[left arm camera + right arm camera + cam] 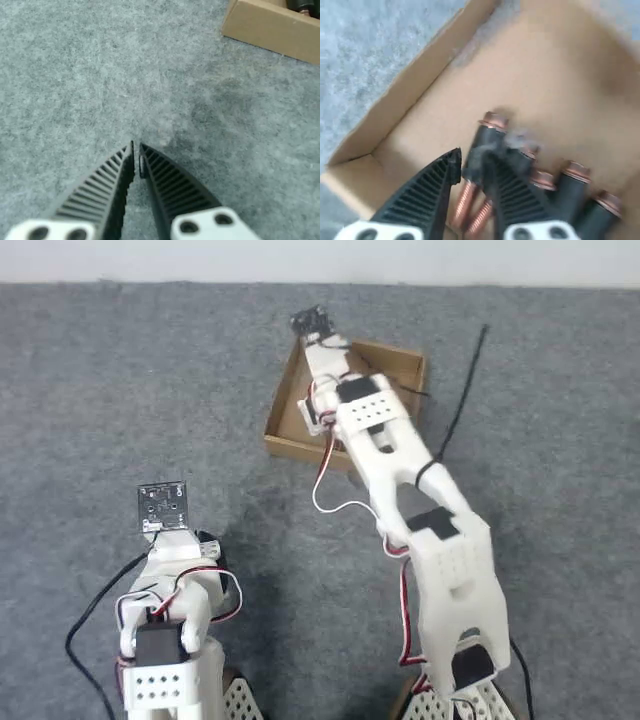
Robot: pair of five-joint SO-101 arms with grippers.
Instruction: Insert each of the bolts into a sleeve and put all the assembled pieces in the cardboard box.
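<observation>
Right gripper (472, 162) is empty and closing above the sleeved bolts in the cardboard box (283, 410), upper centre of the high view. Left gripper (136, 150), lower left, rests pressed together and empty above the carpet (100, 75).

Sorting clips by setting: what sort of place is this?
Probably a robotics lab bench: two white robot arms on a grey carpeted table, with a cardboard box holding bolted sleeves.
</observation>
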